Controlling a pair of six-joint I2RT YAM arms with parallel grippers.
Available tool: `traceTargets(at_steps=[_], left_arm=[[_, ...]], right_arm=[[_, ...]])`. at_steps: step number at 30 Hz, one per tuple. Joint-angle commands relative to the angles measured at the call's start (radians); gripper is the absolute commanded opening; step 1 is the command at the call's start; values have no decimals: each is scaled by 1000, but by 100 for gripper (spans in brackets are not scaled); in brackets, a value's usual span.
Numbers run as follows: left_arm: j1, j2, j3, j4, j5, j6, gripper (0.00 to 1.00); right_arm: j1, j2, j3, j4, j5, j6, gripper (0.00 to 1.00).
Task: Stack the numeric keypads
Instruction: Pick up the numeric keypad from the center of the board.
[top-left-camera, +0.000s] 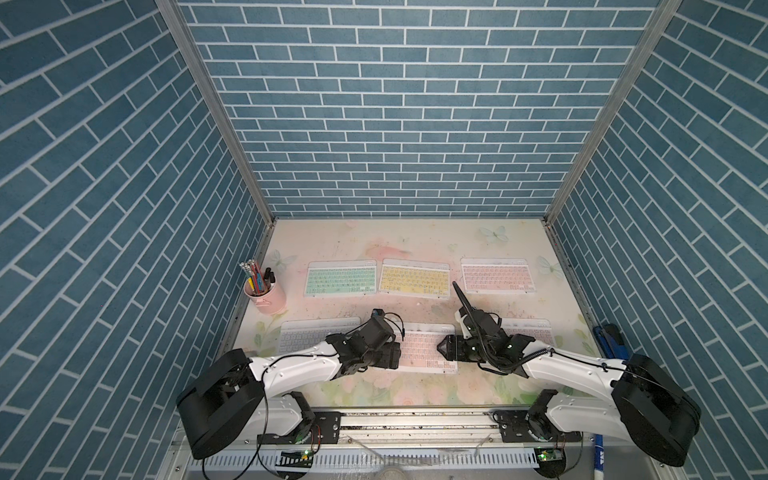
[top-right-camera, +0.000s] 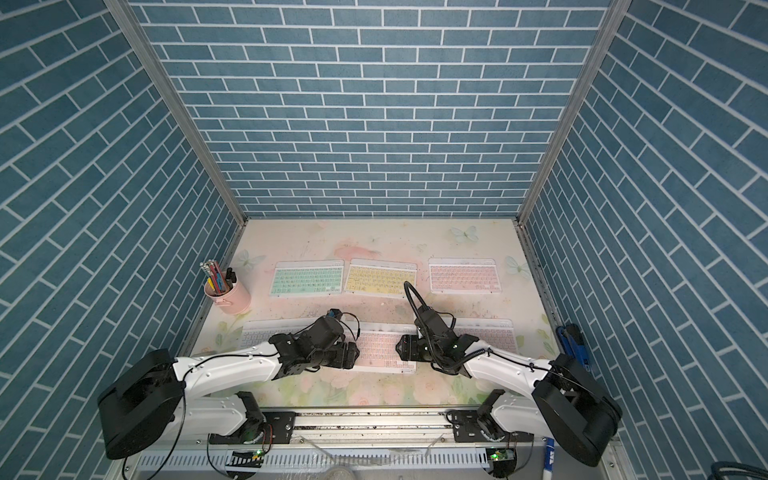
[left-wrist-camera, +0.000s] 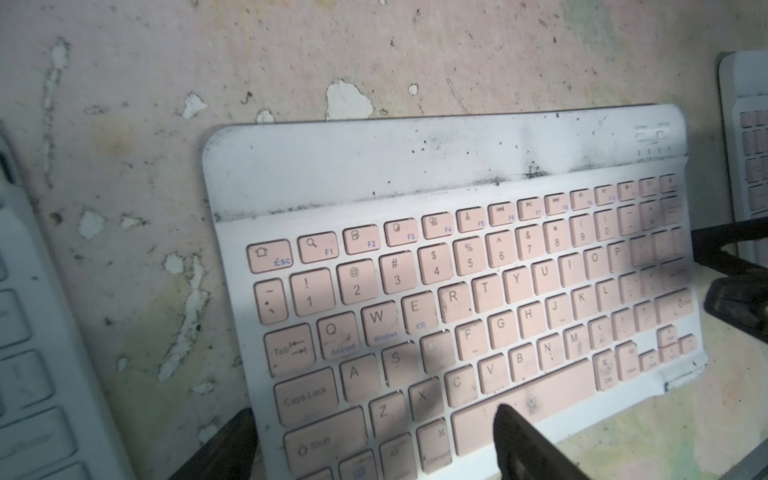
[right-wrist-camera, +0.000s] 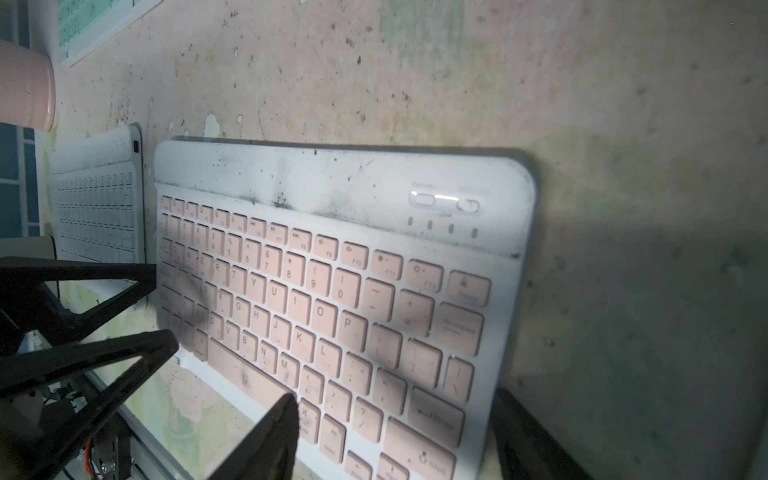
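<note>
The pink keypad (top-left-camera: 419, 345) is a thin rounded-corner slab with a smudged white frame and matte pink keys, lying flat at 6 o'clock on the bench (top-left-camera: 374, 241). At its 9 o'clock the left end effector (top-left-camera: 397, 356) stands spread, as does the right end effector (top-left-camera: 440, 347) at 3 o'clock.
</note>
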Motion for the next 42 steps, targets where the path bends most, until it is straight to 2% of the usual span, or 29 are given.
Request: traceTargets(at_steps=[1,7,22,29,32,35,42], left_arm=[[-8,12,-4,14,-2,-11,89],[-13,8,-2,7,4,-13,89],[-21,-24,-8,-13,-2,-18,90],[-32,4,-4,2,1,-21,89],[-41,16,-2,8,-2,-27,89],[-48,22,-1,9,-4,-29,89],[-54,26,-2,11,-5,-30,89]], right_arm=[[10,-11,-33,-46,-46,73,74],[10,-1,-17,-126,-74,71,74],[-13,-25,29,-299,-18,41,75],[7,107,37,-109,-119,67,74],[10,118,20,5,-175,107,73],[9,64,-19,120,-219,160,73],[-9,-104,-76,242,-267,270,72]])
